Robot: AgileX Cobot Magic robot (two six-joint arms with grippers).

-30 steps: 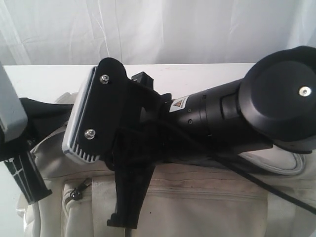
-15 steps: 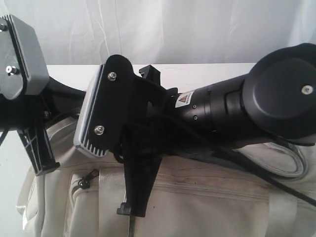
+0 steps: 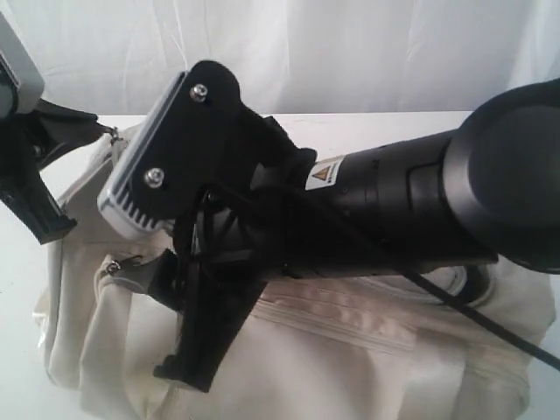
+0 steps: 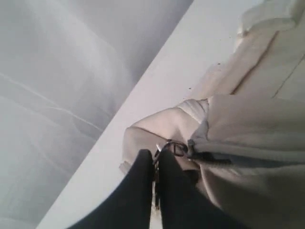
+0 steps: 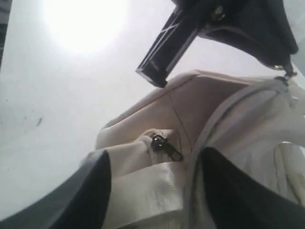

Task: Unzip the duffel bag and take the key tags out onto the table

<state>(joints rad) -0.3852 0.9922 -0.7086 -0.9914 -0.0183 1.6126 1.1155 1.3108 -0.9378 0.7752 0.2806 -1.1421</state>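
The cream duffel bag point(image 3: 350, 350) lies on the white table point(image 3: 17, 350), mostly behind my right arm. My left gripper point(image 4: 156, 160) is shut on a small metal zipper pull at the bag's end, where a dark ring point(image 4: 175, 149) hangs; in the exterior view this left gripper point(image 3: 39, 219) is at the far left, holding that end up. My right gripper point(image 5: 157, 191) is open, its dark fingers point(image 5: 95, 191) on either side of a fold of the bag, just short of a side zipper pull point(image 5: 159, 141). The key tags are out of view.
My right arm point(image 3: 394, 201) crosses most of the exterior view and hides the bag's top. White curtain point(image 3: 350, 52) hangs behind the table's far edge. The left gripper's finger point(image 5: 164, 50) reaches into the right wrist view above the bag.
My right gripper has opened and risen slightly over the bag's front. The left gripper has swung up and to the left, lifting the bag's end with it.
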